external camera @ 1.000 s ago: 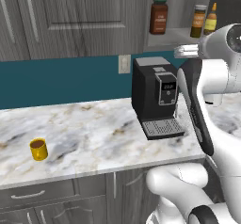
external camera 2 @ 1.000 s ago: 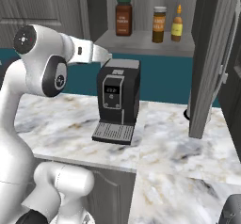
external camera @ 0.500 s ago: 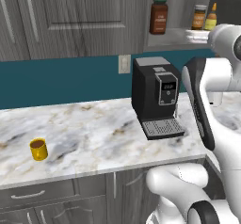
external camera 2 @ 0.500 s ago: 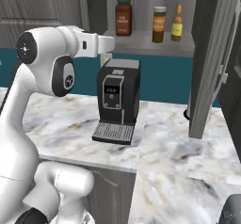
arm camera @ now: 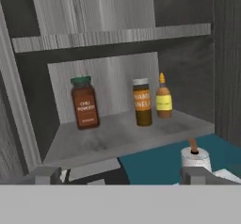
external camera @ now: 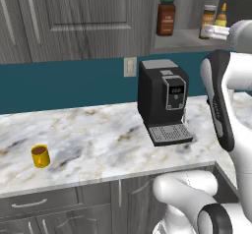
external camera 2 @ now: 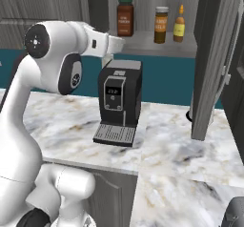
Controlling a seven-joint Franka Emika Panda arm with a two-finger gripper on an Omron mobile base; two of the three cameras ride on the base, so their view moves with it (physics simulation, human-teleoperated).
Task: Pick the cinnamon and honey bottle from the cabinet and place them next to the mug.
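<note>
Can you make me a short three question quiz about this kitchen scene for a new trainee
1. True or false: the cinnamon stands on the cabinet shelf between the green-lidded jar and the honey bottle.
2. Which appliance sits on the counter below the shelf? A) toaster B) coffee machine C) kettle
3. Fill in: the yellow mug stands near the counter's ____ end in the left base view.

Key: 1 true. 2 B, the coffee machine. 3 left.
</note>
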